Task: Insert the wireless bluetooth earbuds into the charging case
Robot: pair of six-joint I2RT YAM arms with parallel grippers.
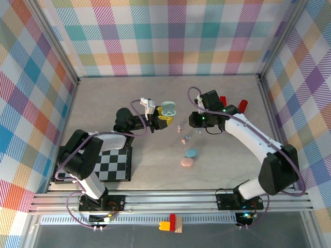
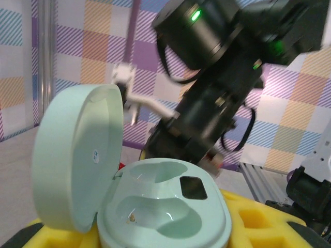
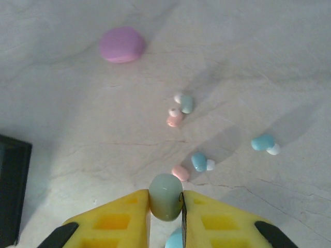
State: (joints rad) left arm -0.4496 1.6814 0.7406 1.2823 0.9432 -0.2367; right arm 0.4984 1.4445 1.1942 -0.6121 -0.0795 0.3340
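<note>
Open mint case [image 2: 165,217] wells unobstructed from above, raised lid [image 2: 77,160] walling one side, right arm [image 2: 217,103] crowding close behind, loose earbuds [image 3: 184,103] scattered across bare worktop [image 3: 77,129].

Checkerboard mat [image 1: 115,166] at near left — red blocks [image 1: 242,106] back right.

Mint case [image 2: 165,219]: smooth moulded plastic, glossy, with highlights in the wells and on the lid. Mint bud [image 3: 165,197], bottom centre: smooth plastic, satin sheen. Loose buds [image 3: 185,103], mid-frame: same smooth plastic. Yellow fingers [image 3: 111,222]: matt plastic with square pockets. Table [image 3: 77,129]: matt, stone-like, hairline veins. Frame rails [image 1: 170,201]: bare brushed metal. Walls [image 1: 170,36]: matt printed plaid.
</note>
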